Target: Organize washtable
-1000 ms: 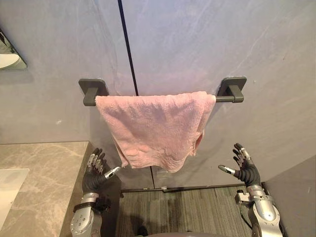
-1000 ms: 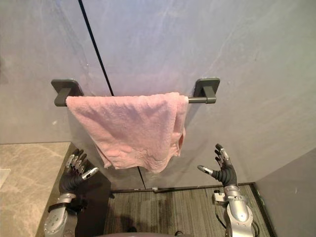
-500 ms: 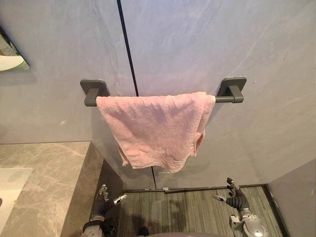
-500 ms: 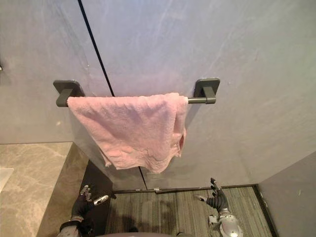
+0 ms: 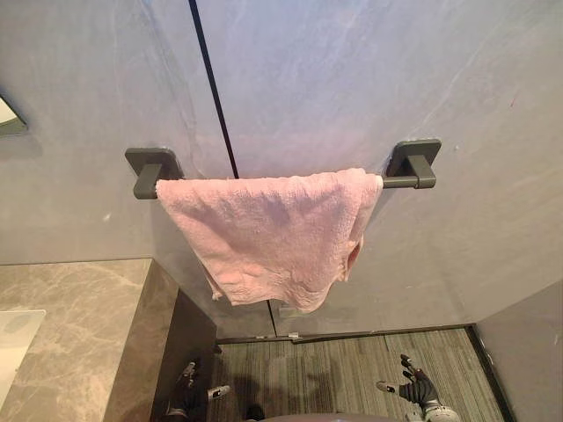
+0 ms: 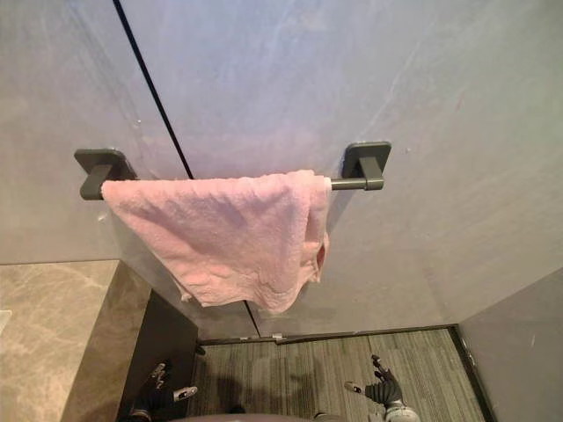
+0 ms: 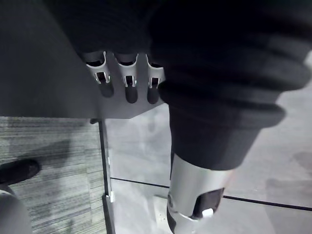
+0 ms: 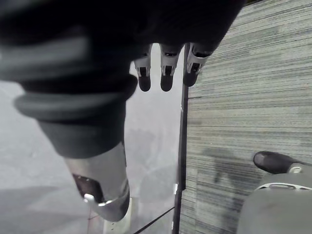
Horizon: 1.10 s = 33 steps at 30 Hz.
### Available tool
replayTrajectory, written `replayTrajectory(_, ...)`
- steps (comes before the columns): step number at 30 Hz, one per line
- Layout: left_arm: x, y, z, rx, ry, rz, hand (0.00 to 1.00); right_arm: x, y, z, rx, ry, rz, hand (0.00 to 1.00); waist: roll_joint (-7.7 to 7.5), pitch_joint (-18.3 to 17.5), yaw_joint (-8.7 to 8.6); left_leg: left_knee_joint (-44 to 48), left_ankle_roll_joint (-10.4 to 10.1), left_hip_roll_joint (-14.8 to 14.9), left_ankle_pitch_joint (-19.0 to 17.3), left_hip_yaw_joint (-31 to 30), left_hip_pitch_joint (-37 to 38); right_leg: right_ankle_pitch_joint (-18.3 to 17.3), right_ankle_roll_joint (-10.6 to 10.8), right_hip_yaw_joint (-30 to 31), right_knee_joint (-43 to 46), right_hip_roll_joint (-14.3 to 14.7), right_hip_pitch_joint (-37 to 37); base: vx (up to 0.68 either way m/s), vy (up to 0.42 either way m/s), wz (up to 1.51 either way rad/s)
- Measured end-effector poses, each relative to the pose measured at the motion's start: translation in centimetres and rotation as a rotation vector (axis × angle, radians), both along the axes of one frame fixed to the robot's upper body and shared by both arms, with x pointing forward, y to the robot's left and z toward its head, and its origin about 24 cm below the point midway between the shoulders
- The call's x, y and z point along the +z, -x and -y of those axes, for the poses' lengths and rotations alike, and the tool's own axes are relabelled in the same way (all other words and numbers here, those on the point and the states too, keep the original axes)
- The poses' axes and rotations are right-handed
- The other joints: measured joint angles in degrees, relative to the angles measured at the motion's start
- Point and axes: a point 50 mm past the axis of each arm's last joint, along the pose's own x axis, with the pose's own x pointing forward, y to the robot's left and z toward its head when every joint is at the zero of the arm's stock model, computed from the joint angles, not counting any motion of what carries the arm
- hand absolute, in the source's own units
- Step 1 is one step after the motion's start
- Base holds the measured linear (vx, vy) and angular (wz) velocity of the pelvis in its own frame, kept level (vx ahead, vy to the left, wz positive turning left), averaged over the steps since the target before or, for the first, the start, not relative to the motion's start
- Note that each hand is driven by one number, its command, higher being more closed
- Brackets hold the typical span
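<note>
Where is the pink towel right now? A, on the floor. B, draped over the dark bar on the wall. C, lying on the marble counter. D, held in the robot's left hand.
B: the pink towel hangs draped over the dark bar, while the left hand and the right hand are well below it, fingers open and holding nothing.

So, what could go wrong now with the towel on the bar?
1. The pink towel hangs unevenly on the bar, bunched double at its right end; its weight may pull it off.
2. The left hand and the right hand are open and low, well below the towel, so neither could catch it.
</note>
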Motion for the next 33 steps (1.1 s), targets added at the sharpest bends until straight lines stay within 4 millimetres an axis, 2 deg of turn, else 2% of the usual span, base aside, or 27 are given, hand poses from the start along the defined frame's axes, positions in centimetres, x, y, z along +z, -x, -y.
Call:
replayTrajectory(10,-0.6,0.7,0.1,-0.023,-0.01,-0.048,0.0,-0.4,0.3,0.8,0.03,0.053,-0.05,0.0,0.05,0.17,0.07,-0.05,0.08,0.13,-0.49,1.53,1.0,-0.26,0.11,1.42,0.55,0.15,-0.34,-0.03,0.002,-0.06)
replayTrajectory(16,-0.5,0.5,0.1,-0.025,-0.01,-0.043,0.0,-0.2,-0.9,0.9,0.062,0.079,-0.038,0.0,-0.28,0.79,0.33,0.2,-0.15,0.21,-1.72,4.87,0.82,-2.59,0.11,5.24,6.36,0.15,-5.28,0.02,0.008,-0.33)
replayTrajectory(18,-0.2,-0.7,-0.1,-0.05,-0.022,-0.017,0.0,0.0,-1.8,0.6,0.087,0.082,-0.021,0.0,-0.88,2.35,0.08,4.65,0.15,-0.17,-3.66,5.18,-1.55,-5.1,0.77,6.33,12.44,-0.94,-8.26,0.05,-0.014,-0.1)
replayTrajectory(20,0.2,-2.3,0.1,-0.084,-0.028,0.022,0.0,0.0,-2.3,0.5,0.112,0.087,-0.019,0.0,-0.84,3.81,0.0,9.6,0.57,0.54,-5.62,3.7,-5.12,-5.61,1.1,7.45,17.57,-1.1,-10.91,-0.02,-0.024,0.39)
replayTrajectory(21,0.9,-3.9,0.3,-0.108,-0.033,0.076,0.0,-0.1,-2.1,0.4,0.119,0.085,-0.035,0.0,-0.73,3.96,-0.1,12.42,0.83,0.74,-6.22,1.09,-7.33,-5.63,1.14,8.67,20.68,-1.02,-12.13,-0.01,-0.015,0.83)
replayTrajectory(23,1.7,-5.1,0.4,-0.108,-0.035,0.136,0.0,-0.4,-1.7,0.1,0.118,0.075,-0.051,0.0,-0.79,3.94,0.0,14.24,0.96,1.05,-6.3,-1.45,-8.59,-6.21,1.8,10.71,22.51,-0.95,-12.19,0.01,-0.025,0.98)
replayTrajectory(24,2.3,-5.7,0.1,-0.103,-0.046,0.167,0.0,-0.5,-1.7,-0.4,0.134,0.067,-0.053,0.0,-1.18,4.25,-0.27,16.0,1.02,0.27,-6.33,-3.9,-10.23,-9.59,2.02,14.21,28.96,-1.46,-13.04,0.01,-0.114,1.18)
replayTrajectory(25,2.4,-5.9,0.1,-0.1,-0.049,0.179,0.0,-0.6,-1.7,-0.8,0.143,0.057,-0.054,0.0,-2.76,3.96,-0.01,18.11,1.02,-0.47,-6.33,-5.55,-11.73,-11.27,2.8,16.96,33.73,-2.01,-13.15,-0.01,-0.162,1.23)
replayTrajectory(27,2.6,-5.9,-0.3,-0.09,-0.059,0.184,0.0,-0.3,-2.4,-1.1,0.144,0.048,-0.026,0.0,-3.68,3.56,0.67,22.98,0.9,-0.79,-6.4,-7.73,-16.73,-13.42,3.6,21.42,35.42,-1.83,-12.96,-0.1,-0.256,1.03)
replayTrajectory(28,2.6,-5.8,-0.2,-0.072,-0.052,0.188,0.0,0.2,-3.2,-0.9,0.143,0.055,0.008,0.0,-4.51,3.3,1.42,24.61,0.61,-0.43,-6.32,-8.21,-18.93,-15.63,2.73,21.92,32.46,-1.06,-12.5,-0.16,-0.295,0.7)
replayTrajectory(30,2.3,-5.6,0.6,-0.049,-0.022,0.186,0.0,1.2,-4.8,-0.4,0.143,0.073,0.068,0.0,-3.14,3.77,3.89,24.19,-1.32,1.11,-5.15,-9.15,-20.65,-17.8,1.38,20.71,26.72,-0.04,-10.69,-0.23,-0.28,0.27)
replayTrajectory(31,1.9,-5.5,2.1,-0.041,0.027,0.182,0.0,2.1,-6.0,0.4,0.144,0.104,0.121,0.0,-0.29,5.36,4.06,23.11,-2.95,2.66,-3.29,-11.99,-21.38,-17.55,0.21,17.72,24.86,1.9,-9.77,-0.33,-0.292,0.81)
replayTrajectory(32,1.6,-5.2,3.2,-0.055,0.057,0.172,0.0,2.2,-5.9,0.7,0.135,0.115,0.121,0.0,0.96,5.8,2.95,20.41,-3.64,3.08,-0.51,-14.3,-21.11,-16.95,-0.88,14.81,24.56,2.88,-9.13,-0.3,-0.233,1.05)
replayTrajectory(33,1.5,-5.0,3.7,-0.063,0.066,0.166,0.0,2.1,-5.7,0.8,0.131,0.115,0.114,0.0,1.46,5.78,3.03,18.37,-4.14,3.56,1.51,-14.63,-20.68,-16.42,-1.71,13.53,24.23,3.42,-8.98,-0.31,-0.23,1.12)
